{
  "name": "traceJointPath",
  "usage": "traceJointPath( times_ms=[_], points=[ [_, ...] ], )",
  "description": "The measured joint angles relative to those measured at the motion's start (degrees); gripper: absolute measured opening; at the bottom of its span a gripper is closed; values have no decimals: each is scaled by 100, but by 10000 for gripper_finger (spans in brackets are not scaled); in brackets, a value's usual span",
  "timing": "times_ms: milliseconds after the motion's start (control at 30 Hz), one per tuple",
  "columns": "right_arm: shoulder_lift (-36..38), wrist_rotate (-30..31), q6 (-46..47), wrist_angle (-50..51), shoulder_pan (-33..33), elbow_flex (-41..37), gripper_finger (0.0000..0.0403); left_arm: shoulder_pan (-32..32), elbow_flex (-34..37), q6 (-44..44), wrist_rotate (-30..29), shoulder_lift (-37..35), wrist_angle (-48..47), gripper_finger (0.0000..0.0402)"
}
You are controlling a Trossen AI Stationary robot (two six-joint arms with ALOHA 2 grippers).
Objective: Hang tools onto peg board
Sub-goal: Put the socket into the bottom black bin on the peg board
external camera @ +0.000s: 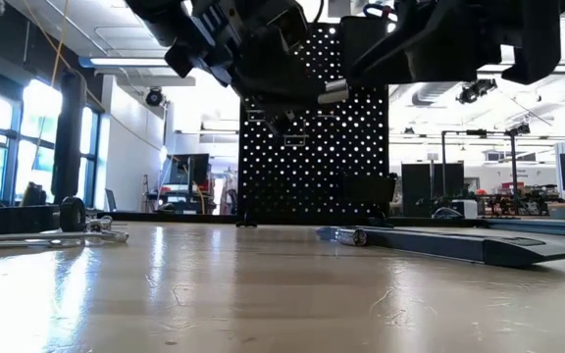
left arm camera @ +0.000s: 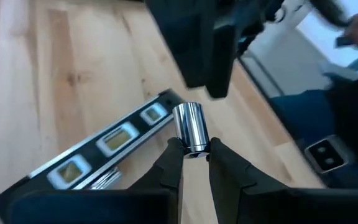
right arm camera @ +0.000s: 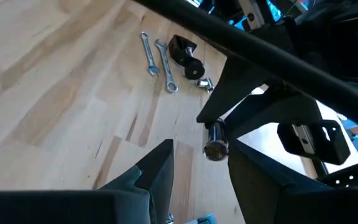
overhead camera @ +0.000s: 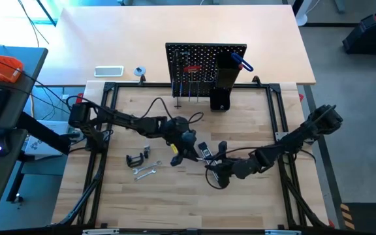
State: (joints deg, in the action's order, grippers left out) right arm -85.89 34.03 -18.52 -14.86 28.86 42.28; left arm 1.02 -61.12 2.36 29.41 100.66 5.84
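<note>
Shiny chrome cylinder [left arm camera: 191,129], left pincer [left arm camera: 195,155]

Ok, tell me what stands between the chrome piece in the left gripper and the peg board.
Nothing standing on the table does. The left gripper holds the chrome piece above the table, and part of the level and a loop of the arm's black cable are between it and the peg board. The right gripper hangs open on the side away from the board.

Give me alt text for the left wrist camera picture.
The left gripper pinches a short shiny metal cylinder upright between its dark fingers above a wooden table. A black-and-silver level lies on the table beneath it, and the other arm's dark body looms just beyond.
</note>
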Motion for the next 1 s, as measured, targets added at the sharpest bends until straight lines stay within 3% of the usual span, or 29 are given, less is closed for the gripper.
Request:
traceJointPath(
  times_ms=[400, 700, 1000],
  points=[
    [0, -9, -417, -378, -146, 0, 145, 11, -2, 259, 286, 0, 159, 37],
    [0, -433, -326, -386, -264, 0, 145, 11, -2, 449, 512, 0, 456, 37],
    [0, -254, -314, -470, -300, 0, 135, 11, -3, 511, 518, -1, 490, 37]
  ],
)
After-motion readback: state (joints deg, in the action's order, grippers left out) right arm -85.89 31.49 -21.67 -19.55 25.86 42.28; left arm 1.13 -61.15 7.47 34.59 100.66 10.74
